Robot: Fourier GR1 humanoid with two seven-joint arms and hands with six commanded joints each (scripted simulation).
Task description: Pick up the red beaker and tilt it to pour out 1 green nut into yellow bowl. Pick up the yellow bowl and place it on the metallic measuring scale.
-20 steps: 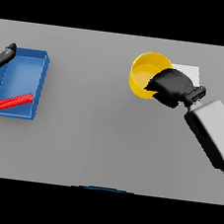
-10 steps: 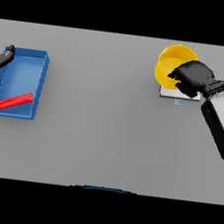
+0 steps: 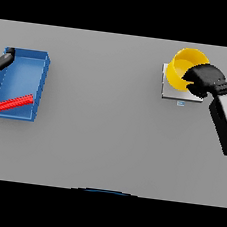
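Head view: right hand, fingers gripping yellow bowl, has carried it rightward onto scale; placement nearly done, release remaining. Left hand idle at blue tray; fingers unclear. Red beaker lies in tray.

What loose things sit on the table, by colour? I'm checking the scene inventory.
Yellow: 1, the bowl, held by the right hand
Blue: 1, the tray
Red: 1, the bar in the tray
Metallic: 1, the scale
Total: 4
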